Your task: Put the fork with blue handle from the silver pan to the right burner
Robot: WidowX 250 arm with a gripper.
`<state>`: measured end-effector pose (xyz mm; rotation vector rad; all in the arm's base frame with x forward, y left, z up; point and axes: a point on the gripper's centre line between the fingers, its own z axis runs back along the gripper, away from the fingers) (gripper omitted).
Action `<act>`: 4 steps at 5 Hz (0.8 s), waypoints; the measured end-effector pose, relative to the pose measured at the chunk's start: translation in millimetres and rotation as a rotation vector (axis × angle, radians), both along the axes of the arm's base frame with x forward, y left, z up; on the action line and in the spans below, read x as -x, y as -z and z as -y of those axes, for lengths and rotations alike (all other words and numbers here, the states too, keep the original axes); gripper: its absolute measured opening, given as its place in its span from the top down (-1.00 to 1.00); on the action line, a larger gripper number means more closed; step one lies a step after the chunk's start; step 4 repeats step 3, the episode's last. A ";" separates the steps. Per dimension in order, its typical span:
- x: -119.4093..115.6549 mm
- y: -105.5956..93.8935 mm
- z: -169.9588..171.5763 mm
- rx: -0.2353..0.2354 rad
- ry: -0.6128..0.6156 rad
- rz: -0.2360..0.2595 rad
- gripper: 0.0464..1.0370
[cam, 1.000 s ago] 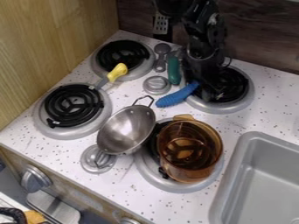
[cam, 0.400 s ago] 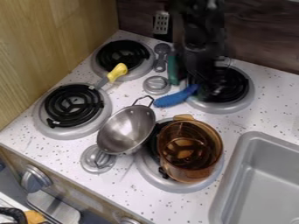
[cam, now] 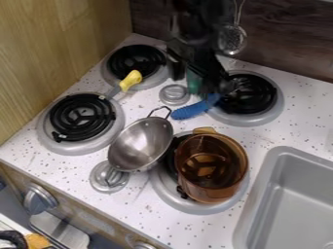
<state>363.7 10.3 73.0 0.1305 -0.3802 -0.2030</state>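
Note:
The black gripper (cam: 194,78) hangs above the back of the stove, left of the back right burner (cam: 273,108), with its fingers apart. The blue-handled fork (cam: 189,111) lies with its handle on the counter and over the burner's left rim, pointing down-left; its far end is hard to make out against the dark coil. The silver pan (cam: 141,143) sits tilted at the centre, left of the amber pot, and no fork is inside it.
An amber pot (cam: 231,182) stands on the front right burner. A yellow-handled utensil (cam: 131,80) lies between the two left burners. A green handle (cam: 194,81) is beneath the gripper. The grey sink (cam: 260,197) is at right; a metal strainer (cam: 232,40) shows at the back wall.
The arm has shifted left from over the back right burner, uncovering its coil and the strainer behind. The blue-handled fork and the silver pan look unmoved.

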 end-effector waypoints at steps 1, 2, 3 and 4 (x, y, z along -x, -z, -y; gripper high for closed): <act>3.1 -6.2 -22.9 0.001 -0.062 0.042 -0.93; 18.3 -14.6 -61.2 0.015 -0.143 0.000 -0.93; 29.9 -18.0 -80.9 0.015 -0.170 -0.002 -0.93; 29.9 -18.0 -80.9 0.015 -0.170 -0.002 -0.93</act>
